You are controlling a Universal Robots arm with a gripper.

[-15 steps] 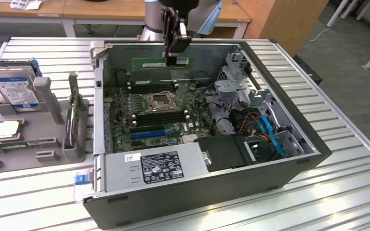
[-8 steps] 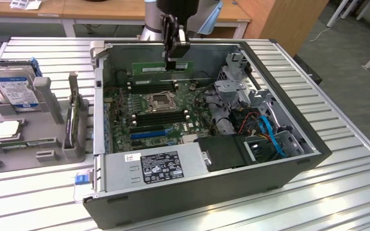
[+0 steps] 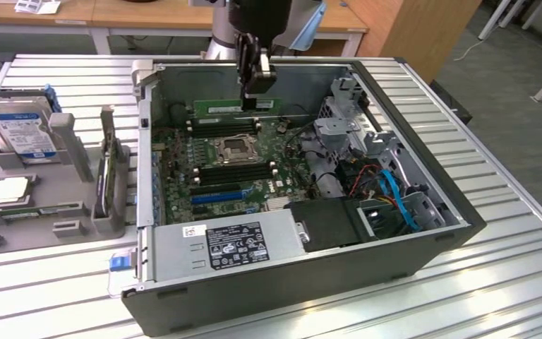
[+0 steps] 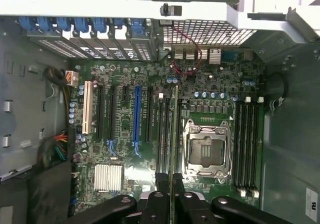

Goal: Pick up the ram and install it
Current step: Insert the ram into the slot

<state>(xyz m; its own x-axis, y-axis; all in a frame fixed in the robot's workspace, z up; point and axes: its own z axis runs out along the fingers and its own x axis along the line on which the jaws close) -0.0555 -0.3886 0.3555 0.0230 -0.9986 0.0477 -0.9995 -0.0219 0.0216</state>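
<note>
The ram (image 3: 236, 106) is a long, thin green stick with a white label. It hangs level above the motherboard (image 3: 224, 159) near the middle of the open computer case (image 3: 365, 254). My gripper (image 3: 252, 100) comes down from above and is shut on its top edge. In the wrist view the ram (image 4: 173, 134) appears edge-on as a thin green line running out from between my fingertips (image 4: 172, 201). It lies over a bank of black memory slots (image 4: 166, 134) beside the empty CPU socket (image 4: 206, 151). I cannot tell whether it touches a slot.
A grey holder on the exterior view's left carries a hard drive (image 3: 25, 131), a silver processor chip (image 3: 12, 189) and an upright card (image 3: 111, 176). Inside the case are the power supply (image 3: 229, 244), drive cages and loose cables (image 3: 384, 187). Blue and black expansion slots (image 4: 136, 119) sit near the memory slots.
</note>
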